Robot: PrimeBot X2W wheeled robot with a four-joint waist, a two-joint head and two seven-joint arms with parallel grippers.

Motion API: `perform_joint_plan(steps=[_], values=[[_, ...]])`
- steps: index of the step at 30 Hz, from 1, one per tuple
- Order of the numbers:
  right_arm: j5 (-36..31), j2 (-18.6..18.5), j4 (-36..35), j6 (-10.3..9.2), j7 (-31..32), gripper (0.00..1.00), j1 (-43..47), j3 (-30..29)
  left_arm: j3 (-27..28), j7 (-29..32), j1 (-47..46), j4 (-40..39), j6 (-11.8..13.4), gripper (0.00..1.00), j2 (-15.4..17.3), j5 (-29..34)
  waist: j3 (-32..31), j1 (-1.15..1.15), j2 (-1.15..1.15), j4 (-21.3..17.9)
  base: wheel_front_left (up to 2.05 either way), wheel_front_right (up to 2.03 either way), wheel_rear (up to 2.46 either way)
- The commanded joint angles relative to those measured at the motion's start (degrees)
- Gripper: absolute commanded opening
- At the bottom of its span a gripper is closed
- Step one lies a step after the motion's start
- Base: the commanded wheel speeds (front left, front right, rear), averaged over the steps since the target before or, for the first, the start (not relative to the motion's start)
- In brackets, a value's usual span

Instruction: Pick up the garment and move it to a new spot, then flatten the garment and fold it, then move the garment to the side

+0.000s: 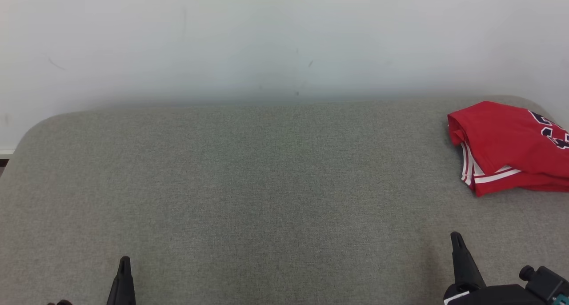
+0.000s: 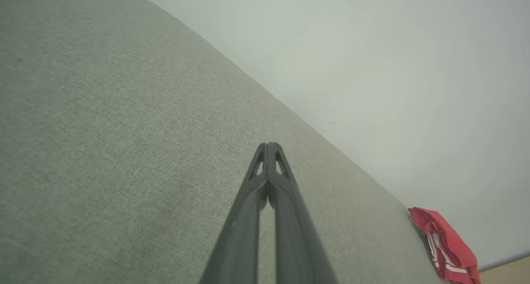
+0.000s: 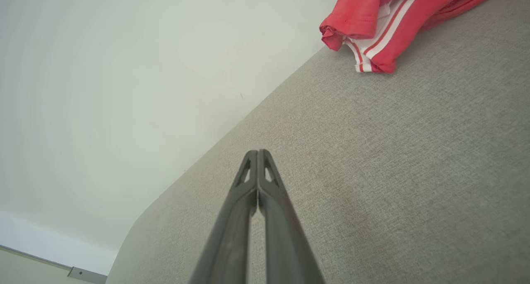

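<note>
Left pincer point(image 1: 125, 261) at lower left of head view, low over the grey fabric worktop point(image 1: 266, 185), fingers pressed together into one dark point, nothing between them. Same in left wrist view: tips meeting, a thin slit further down the fingers, bare cloth beneath. Right pincer point(image 1: 456, 237) at lower right of head view, likewise clamped tip to tip and empty. Equally plain in right wrist view, tips touching above plain grey weave.

Red jersey point(image 1: 498, 140) folded into a compact bundle at far right of worktop, close to the back edge and the pale wall point(image 1: 284, 38), partly cut off by right border of head view. White trim point(image 1: 495, 176) along the near-left fold, dark lettering point(image 1: 549, 127) on top. Well apart from both pincers: ahead of right pincer and slightly to its right, with open grey cloth between. Much further from left pincer, across nearly the whole worktop width. Small at lower right of left wrist view, by the worktop's edge. At upper right of right wrist view, beyond the fingertips, untouched.
</note>
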Motion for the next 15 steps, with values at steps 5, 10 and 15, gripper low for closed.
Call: perform_joint_plan(steps=[5,10,15], values=[[4.97,-0.03,-0.46,-0.04,1.10,0.00,-1.77,-0.80,0.41,1.34,-2.28,-0.12,0.03,0.00,0.01,-5.30,0.05,-0.01,0.00,0.01,0.00,0.00,0.00],[9.10,0.05,-0.33,-0.04,2.11,0.00,-2.29,-1.35,0.62,2.46,-2.98,0.24,0.03,0.00,-0.04,-9.57,0.11,-0.01,0.00,0.03,0.00,0.00,0.00],[11.67,0.10,-0.23,-0.05,2.77,0.00,-2.52,-1.72,0.76,3.17,-3.29,0.48,0.04,0.00,-0.08,-12.34,0.14,-0.01,0.00,0.04,0.00,0.00,0.00]])
